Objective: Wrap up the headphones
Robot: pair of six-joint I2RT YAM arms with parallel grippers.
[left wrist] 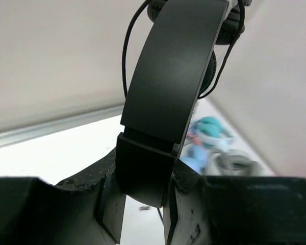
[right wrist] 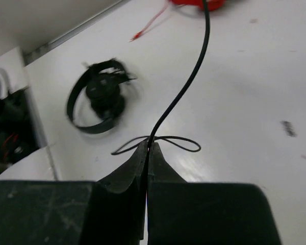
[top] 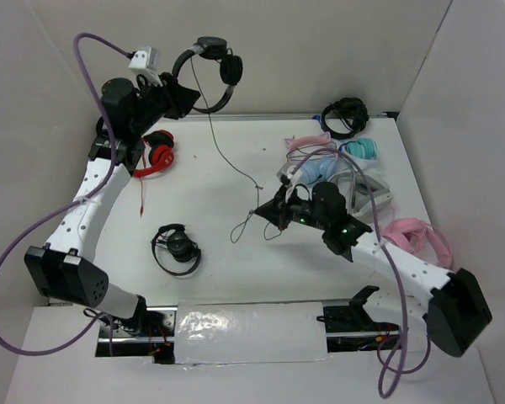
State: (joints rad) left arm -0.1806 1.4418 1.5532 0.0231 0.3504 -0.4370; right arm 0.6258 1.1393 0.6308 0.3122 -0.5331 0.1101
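The black headphones [top: 210, 74] hang in the air at the back left, held by their headband [left wrist: 173, 76] in my left gripper [top: 182, 98], which is shut on the band [left wrist: 145, 196]. Their thin black cable [top: 225, 156] trails down and to the right to my right gripper [top: 268, 210]. In the right wrist view that gripper [right wrist: 148, 145] is shut on the cable [right wrist: 186, 87], well above the table. A loose loop of cable [right wrist: 166, 144] hangs in the air at the fingertips.
A compact black pair [top: 177, 249] lies front left and also shows in the right wrist view [right wrist: 98, 99]. A red pair [top: 157, 155] lies at the left. Pink, blue and teal headphones [top: 324, 164], another black pair [top: 345, 118] and a pink pair [top: 417, 238] crowd the right side.
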